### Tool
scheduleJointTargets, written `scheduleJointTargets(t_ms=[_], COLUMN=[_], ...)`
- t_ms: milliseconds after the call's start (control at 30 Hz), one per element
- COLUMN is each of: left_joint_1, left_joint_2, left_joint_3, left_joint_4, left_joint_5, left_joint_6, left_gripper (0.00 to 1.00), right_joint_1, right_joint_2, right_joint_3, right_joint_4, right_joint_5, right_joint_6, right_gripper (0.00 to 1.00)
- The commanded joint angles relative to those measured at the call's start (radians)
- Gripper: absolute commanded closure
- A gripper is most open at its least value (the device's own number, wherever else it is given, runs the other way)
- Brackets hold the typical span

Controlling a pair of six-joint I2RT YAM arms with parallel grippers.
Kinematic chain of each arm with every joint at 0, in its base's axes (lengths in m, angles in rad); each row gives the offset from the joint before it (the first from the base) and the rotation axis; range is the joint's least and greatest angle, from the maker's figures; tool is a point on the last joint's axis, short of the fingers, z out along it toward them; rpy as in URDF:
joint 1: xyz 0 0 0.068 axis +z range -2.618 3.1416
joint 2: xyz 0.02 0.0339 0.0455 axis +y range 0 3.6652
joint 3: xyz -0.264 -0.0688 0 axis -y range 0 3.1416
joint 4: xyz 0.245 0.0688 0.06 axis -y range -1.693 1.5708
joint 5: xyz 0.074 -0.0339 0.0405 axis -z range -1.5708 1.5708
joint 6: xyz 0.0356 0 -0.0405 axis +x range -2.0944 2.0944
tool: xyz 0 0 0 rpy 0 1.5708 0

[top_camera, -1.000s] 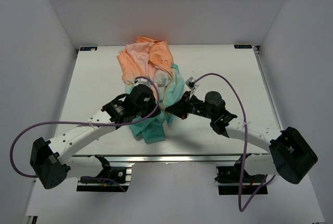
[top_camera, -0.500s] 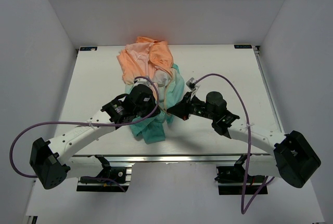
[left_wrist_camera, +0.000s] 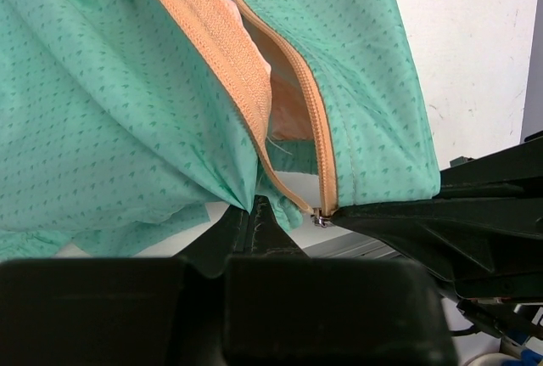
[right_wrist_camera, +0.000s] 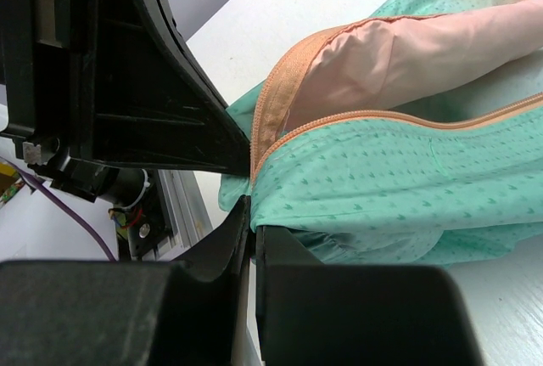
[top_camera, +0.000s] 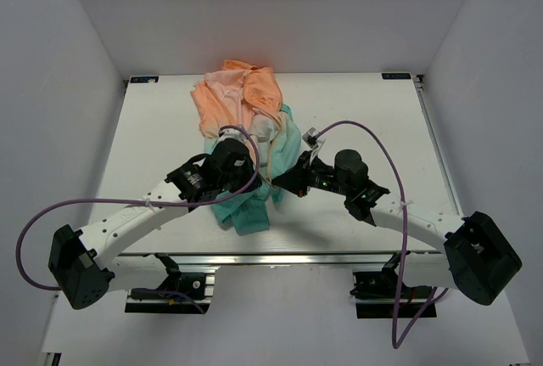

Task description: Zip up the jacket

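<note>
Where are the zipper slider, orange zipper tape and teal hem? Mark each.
zipper slider (left_wrist_camera: 320,219): left wrist view, metal body where the tapes meet.
orange zipper tape (left_wrist_camera: 204,30): left wrist view, middle of the left strip.
teal hem (top_camera: 246,213): top external view, bunched fabric at the near end.

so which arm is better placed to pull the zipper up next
Right, probably: the right pincer grips the jacket hem right at the zipper slider, while the left pincer is shut on the hem beside it, anchoring.
</note>
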State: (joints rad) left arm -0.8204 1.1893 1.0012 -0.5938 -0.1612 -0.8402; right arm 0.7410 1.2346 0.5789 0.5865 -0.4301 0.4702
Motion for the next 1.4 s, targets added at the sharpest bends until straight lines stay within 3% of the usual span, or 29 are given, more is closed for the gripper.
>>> scheduleJointTargets(t_ms=[0, 633, 1000, 1367], left_joint_1=[-0.005, -0.006, -0.022, -0.046], left_joint_2=[-0.030, -0.019, -0.065, -0.114], left_joint_3=[-0.015, -0.013, -0.093, -0.125], left_joint_4=[0.032, 0.045, 0.130, 0.161], left_joint_5=[0.020, 0.046, 0.150, 0.128], left_joint_6=[-0.011, 0.001, 0.121, 0.170], left_gripper=[1.00, 1.00, 1.00, 1.00], right_joint_1=[0.004, 0.006, 0.004, 0.006], right_joint_2=[0.006, 0.048, 0.062, 0.082], right_joint_3=[0.019, 0.047, 0.055, 0.065], right_joint_4=[0.079, 0.124, 0.157, 0.141], right_joint_5=[-0.018, -0.010, 0.024, -0.053], right_joint_6=[0.001, 0.021, 0.076, 0.119], right_gripper=[1.00, 1.00, 1.00, 1.00])
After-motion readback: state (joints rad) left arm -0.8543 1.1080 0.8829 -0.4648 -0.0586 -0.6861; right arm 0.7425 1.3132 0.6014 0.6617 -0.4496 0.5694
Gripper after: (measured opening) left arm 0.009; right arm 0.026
